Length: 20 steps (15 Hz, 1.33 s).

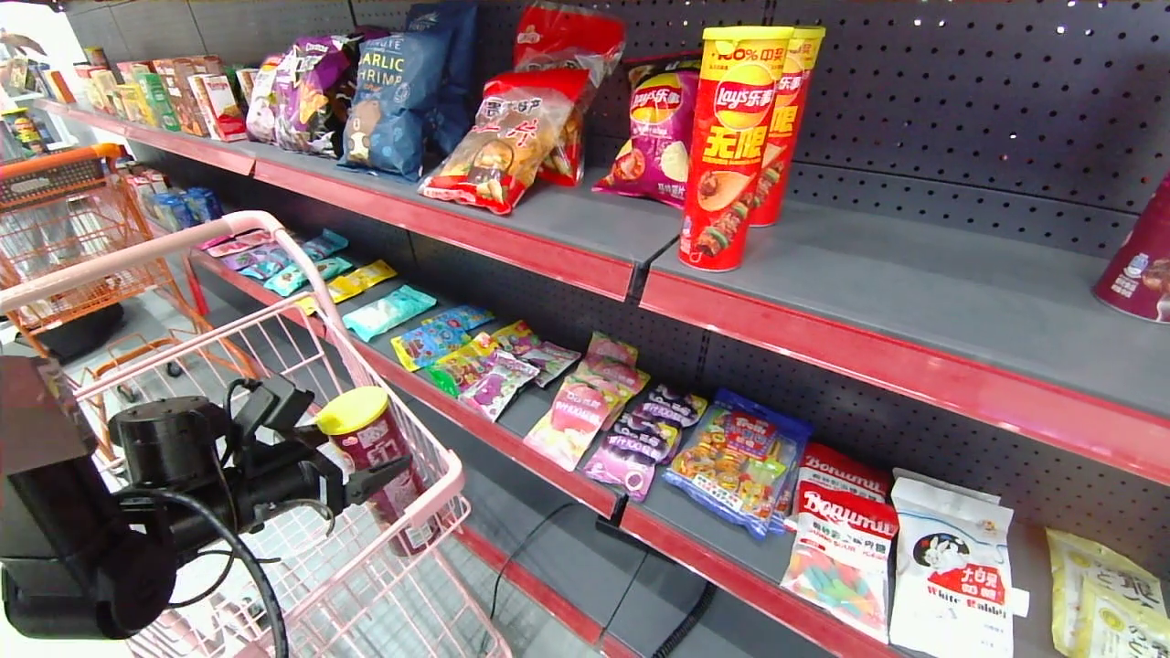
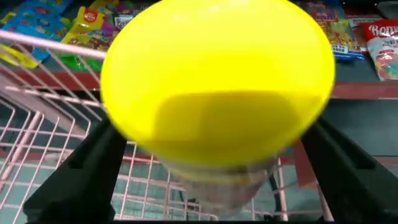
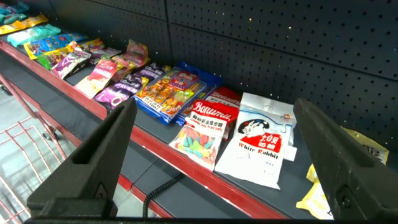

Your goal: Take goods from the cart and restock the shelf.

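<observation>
Can point(image 1: 364, 429) with yellow lid sits between the open fingers of the left hand point(image 1: 370, 461), lower left of the frame, at the rim of the pink cart point(image 1: 416, 507). Right hand point(image 3: 214, 168) hangs released before the grey, red-edged shelf point(image 1: 914, 292) and pegboard wall point(image 3: 280, 43).

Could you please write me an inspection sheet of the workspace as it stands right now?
Surface: grey top shelf has bare space right of the two upright chip tubes.
Job's things: yellow-lidded canister upright at the pink cart rim.
Clutter: snack bags lean on the top shelf; candy packets cover the lower shelf.
Grippers: left gripper open around the canister; right gripper open, empty.
Cables: black cable runs below the lower shelf.
Surroundings: orange cart farther along the aisle; pegboard wall behind.
</observation>
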Motion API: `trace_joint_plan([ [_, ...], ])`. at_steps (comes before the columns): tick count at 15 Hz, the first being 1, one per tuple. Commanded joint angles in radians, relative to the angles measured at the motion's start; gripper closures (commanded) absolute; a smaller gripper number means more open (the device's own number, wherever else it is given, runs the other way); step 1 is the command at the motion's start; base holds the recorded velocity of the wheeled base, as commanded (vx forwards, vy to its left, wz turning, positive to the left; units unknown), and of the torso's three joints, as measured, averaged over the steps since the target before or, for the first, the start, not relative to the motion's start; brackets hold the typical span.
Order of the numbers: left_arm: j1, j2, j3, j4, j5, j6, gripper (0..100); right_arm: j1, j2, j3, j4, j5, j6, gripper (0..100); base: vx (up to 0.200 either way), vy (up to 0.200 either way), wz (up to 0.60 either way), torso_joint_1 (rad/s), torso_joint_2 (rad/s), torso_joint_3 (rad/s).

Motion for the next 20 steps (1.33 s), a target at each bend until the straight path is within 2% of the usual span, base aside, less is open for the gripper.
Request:
trace_joint_plan([
  [1,-0.019,0.046,-0.023,-0.015,0.000,0.000,0,0.000,0.001,0.000,0.001,0.000,0.000,0,0.000,0.000,0.00,0.000,0.00,0.000],
  [2,-0.024,0.053,-0.024,-0.047,-0.002,0.002,100,0.000,0.001,0.000,0.001,0.000,0.000,0,0.000,0.000,0.00,0.000,0.00,0.000],
  [6,-0.030,0.000,0.055,-0.070,-0.002,-0.009,100,0.000,0.001,0.000,0.001,0.000,0.000,0,0.000,0.000,0.00,0.000,0.00,0.000],
  [7,-0.025,-0.051,0.071,-0.068,-0.002,-0.032,100,0.000,0.001,0.000,-0.001,0.000,0.000,0,0.000,0.000,0.00,0.000,0.00,0.000],
  [8,-0.024,-0.112,0.075,-0.064,0.005,-0.069,100,0.000,0.001,0.000,0.001,0.000,0.000,0,0.000,0.000,0.00,0.000,0.00,0.000],
  [9,-0.013,-0.226,0.078,-0.041,0.031,-0.139,100,0.000,0.001,0.000,-0.001,0.000,0.000,0,0.000,0.000,0.00,0.000,0.00,0.000],
  [10,0.001,-0.318,0.071,0.010,0.047,-0.173,100,0.000,0.001,0.000,-0.001,0.000,0.000,0,0.000,0.000,0.00,0.000,0.00,0.000],
  [11,0.033,-0.418,0.052,0.086,0.060,-0.181,100,0.000,0.001,0.000,-0.001,0.000,0.000,0,0.000,0.000,0.00,0.000,0.00,0.000],
  [13,0.096,-0.576,-0.061,0.281,0.080,-0.196,100,0.000,0.001,0.000,-0.001,0.002,-0.001,0,0.000,0.000,0.00,0.000,0.00,0.000],
  [14,0.130,-0.674,-0.178,0.436,0.117,-0.241,100,0.000,0.001,0.000,-0.001,0.000,0.000,0,0.000,0.000,0.00,0.000,0.00,0.000],
  [15,0.139,-0.746,-0.261,0.564,0.158,-0.276,100,0.000,0.001,0.000,-0.001,0.000,0.000,0,0.000,0.000,0.00,0.000,0.00,0.000],
  [16,0.141,-0.790,-0.297,0.640,0.178,-0.285,100,0.000,0.001,0.000,-0.001,0.000,0.000,0,0.000,0.000,0.00,0.000,0.00,0.000],
  [17,0.141,-0.887,-0.344,0.792,0.192,-0.287,100,0.000,0.001,0.000,-0.001,0.000,0.000,0,0.000,0.000,0.00,0.000,0.00,0.000],
  [18,0.141,-0.965,-0.363,0.887,0.192,-0.285,100,0.000,0.001,0.000,0.001,0.000,0.000,0,0.000,0.000,0.00,0.000,0.00,0.000],
  [20,0.141,-1.083,-0.362,0.998,0.196,-0.273,100,0.000,0.001,0.000,-0.001,0.000,0.000,0,0.000,0.000,0.00,0.040,-0.11,-0.072],
])
